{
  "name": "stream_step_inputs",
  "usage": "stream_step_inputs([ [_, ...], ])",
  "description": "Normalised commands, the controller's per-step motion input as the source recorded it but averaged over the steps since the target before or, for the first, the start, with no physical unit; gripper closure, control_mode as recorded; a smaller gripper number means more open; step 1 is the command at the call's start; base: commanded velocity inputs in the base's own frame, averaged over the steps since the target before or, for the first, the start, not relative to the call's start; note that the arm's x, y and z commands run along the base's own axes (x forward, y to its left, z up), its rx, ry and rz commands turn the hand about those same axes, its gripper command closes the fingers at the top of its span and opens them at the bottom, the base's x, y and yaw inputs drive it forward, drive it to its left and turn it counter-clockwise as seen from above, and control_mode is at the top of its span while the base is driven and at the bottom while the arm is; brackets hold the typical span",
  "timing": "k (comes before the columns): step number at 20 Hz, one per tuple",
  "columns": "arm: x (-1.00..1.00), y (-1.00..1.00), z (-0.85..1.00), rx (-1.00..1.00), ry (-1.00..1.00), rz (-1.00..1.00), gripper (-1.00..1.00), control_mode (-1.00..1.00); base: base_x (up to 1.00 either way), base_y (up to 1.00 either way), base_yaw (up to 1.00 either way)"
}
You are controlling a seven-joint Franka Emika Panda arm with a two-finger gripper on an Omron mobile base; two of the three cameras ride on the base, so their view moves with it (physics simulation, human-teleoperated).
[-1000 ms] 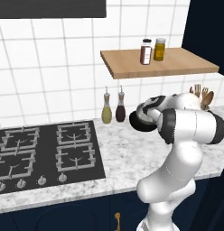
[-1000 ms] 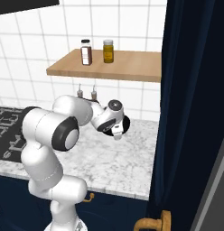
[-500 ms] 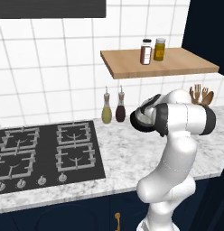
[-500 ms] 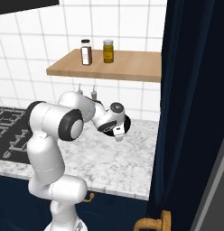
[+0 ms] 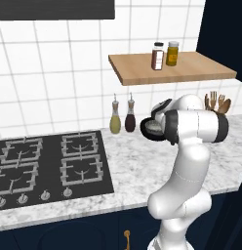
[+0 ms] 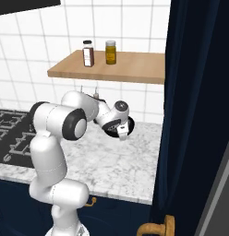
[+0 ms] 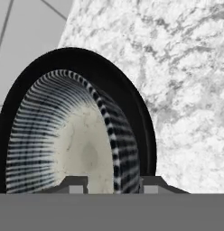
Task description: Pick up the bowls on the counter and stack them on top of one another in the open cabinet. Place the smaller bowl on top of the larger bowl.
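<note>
My gripper (image 7: 113,186) is open around the rim of the smaller bowl (image 7: 82,140), with one fingertip inside it and one outside. The bowl has a striped rim, a grey striped wall and a pale speckled bottom. It sits in the larger black bowl on the marbled counter (image 5: 137,171), its mouth up. In the left base view the smaller bowl (image 5: 153,127) sits below the left part of the open cabinet shelf (image 5: 191,68). From the right, my gripper (image 6: 122,133) is at the smaller bowl (image 6: 129,125) on the counter (image 6: 111,161). The larger black bowl is around the smaller one.
Two jars (image 5: 158,55) stand on the shelf near its left end. Two bottles (image 5: 115,119) stand at the wall beside the black hob (image 5: 50,163). A utensil holder (image 5: 216,102) is behind my arm. A tall navy cupboard (image 6: 195,115) closes off the right.
The smaller bowl rests in the larger one, out of my grip. My elbow has swung a little to the left, closer over the hand.
</note>
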Motion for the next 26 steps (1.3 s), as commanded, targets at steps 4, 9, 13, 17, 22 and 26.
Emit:
stream_step_inputs([
  [4,0.0,0.01,0.21,0.01,-0.05,0.0,-1.0,-1.0,0.0,0.0,0.0],
  [9,-0.18,-0.2,0.32,0.0,0.0,0.0,-1.0,-1.0,0.0,0.0,0.0],
  [13,-0.11,-0.19,0.0,0.0,0.09,0.0,-1.0,-1.0,0.0,0.0,0.0],
  [17,0.02,0.0,-0.14,0.0,0.09,0.05,-1.0,-1.0,0.0,0.0,0.0],
  [22,0.02,0.0,-0.32,0.0,0.06,0.06,-1.0,-1.0,0.0,0.0,0.0],
  [26,0.14,0.01,-0.31,0.0,0.0,0.02,-1.0,-1.0,0.0,0.0,0.0],
])
